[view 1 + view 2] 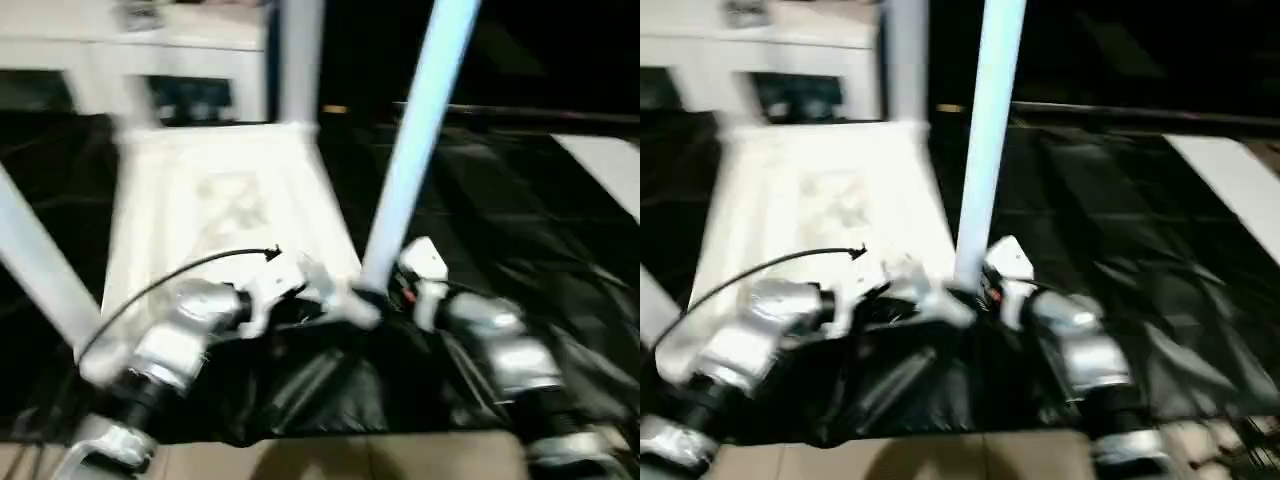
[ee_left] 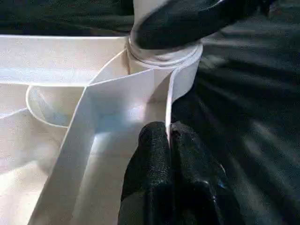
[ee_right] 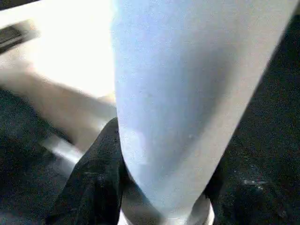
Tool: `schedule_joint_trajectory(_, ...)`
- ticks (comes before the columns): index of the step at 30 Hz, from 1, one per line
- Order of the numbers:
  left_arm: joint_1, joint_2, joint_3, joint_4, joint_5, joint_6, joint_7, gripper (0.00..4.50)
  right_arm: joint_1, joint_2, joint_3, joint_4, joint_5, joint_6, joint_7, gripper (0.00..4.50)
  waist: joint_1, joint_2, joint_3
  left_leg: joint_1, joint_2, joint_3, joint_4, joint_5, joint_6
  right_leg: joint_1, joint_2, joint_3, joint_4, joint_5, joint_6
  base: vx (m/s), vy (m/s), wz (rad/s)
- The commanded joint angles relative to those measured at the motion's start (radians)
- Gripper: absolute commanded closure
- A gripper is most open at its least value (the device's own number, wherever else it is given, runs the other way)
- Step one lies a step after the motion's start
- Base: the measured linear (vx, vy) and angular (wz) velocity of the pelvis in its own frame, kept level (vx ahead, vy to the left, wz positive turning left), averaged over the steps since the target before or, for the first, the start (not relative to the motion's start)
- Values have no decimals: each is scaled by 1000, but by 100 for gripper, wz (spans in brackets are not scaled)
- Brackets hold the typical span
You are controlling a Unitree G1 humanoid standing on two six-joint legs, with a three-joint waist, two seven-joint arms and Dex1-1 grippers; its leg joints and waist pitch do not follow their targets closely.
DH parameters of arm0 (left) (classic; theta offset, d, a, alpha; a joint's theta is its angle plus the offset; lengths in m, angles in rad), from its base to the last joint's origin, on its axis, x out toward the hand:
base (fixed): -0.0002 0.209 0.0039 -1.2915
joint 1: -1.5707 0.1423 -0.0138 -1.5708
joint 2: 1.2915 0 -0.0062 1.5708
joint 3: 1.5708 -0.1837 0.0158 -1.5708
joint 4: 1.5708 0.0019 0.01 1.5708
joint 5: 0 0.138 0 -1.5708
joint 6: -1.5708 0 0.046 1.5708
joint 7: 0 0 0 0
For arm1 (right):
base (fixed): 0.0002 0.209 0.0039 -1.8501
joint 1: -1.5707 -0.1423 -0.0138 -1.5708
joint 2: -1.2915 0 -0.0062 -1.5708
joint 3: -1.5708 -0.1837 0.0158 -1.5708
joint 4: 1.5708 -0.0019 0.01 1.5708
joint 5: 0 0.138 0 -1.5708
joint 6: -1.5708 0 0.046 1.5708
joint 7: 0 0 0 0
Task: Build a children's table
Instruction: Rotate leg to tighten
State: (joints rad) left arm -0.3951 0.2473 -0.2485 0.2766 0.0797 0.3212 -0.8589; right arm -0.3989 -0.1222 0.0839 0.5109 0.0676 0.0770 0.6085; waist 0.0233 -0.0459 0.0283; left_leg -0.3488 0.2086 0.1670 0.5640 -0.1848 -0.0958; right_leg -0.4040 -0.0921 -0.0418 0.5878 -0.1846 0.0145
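Observation:
The children's table top (image 1: 220, 200) lies upside down on a black sheet, ribbed underside up. At its near right corner socket (image 2: 161, 56) a white leg (image 1: 415, 140) stands upright. My right gripper (image 1: 385, 288) is closed around this leg's base, with a black finger (image 3: 96, 185) on each side of the tube. My left gripper (image 2: 168, 154) is shut on the thin rim wall of the top (image 2: 171, 103), just beside that socket. A second leg (image 1: 300, 60) rises from the far right corner. A third leg (image 1: 40, 270) leans at the near left.
A white cabinet (image 1: 130, 50) stands behind the table top. The black sheet (image 1: 500, 200) spreads out to the right, with a white board (image 1: 610, 165) at its far right edge. Tan floor (image 1: 350, 455) shows along the front.

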Motion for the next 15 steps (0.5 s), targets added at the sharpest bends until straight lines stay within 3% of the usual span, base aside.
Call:
schedule_joint_trajectory(1, 24, -73, -30, -52, 5, 54, 93, 450, 5, 71, 42, 54, -60, 38, -121, 257, -3, 9, -31, -3, 9, -8, -78, -426, -22, 21, -31, 15, -103, -574, -73, 0, 0, 0)
schedule_joint_trajectory(2, 41, -115, -56, -96, 11, 83, 118, 450, -13, 123, 37, 70, -70, 49, -198, 257, -8, 17, -28, -4, 8, -9, -80, -435, -21, 20, -30, 14, -104, -557, -75, 0, 0, 0)
schedule_joint_trajectory(4, 61, -157, -97, -144, 15, 110, 126, 450, -39, 186, 37, 84, -70, 42, -256, 257, -22, 14, -30, -7, 8, -11, -83, -445, -25, 22, -27, 11, -101, -532, -82, 0, 0, 0)
schedule_joint_trajectory(6, 64, -166, -115, -155, 15, 117, 123, 450, -49, 205, 45, 84, -70, 25, -258, 257, -30, 19, -30, -9, 8, -12, -83, -453, -19, 23, -25, 12, -100, -494, -88, 0, 0, 0)
schedule_joint_trajectory(7, 63, -166, -119, -159, 17, 121, 123, 450, -53, 212, 49, 81, -68, 17, -249, 257, -32, 18, -30, -4, 7, -7, -79, -467, -9, 17, -22, 15, -102, -470, -96, 0, 0, 0)
schedule_joint_trajectory(8, 61, -163, -119, -156, 20, 118, 121, 450, -54, 213, 46, 78, -58, 18, -235, 257, -31, 17, -31, -2, 5, -6, -78, -465, -3, 16, -22, 16, -103, -464, -98, 0, 0, 0)
schedule_joint_trajectory(11, 52, -142, -114, -148, 19, 98, 108, 450, -53, 202, 29, 64, -18, 31, -197, 187, -28, 19, -32, -7, 7, -4, -80, -437, 8, 22, -23, 19, -98, -427, -109, 0, 0, 0)
schedule_joint_trajectory(15, 54, -109, -102, -152, 11, 75, 76, 450, -46, 155, 32, 43, -29, 27, -158, 167, -25, 19, -34, -8, 8, 0, -79, -411, 12, 25, -24, 21, -95, -396, -125, 0, 0, 0)
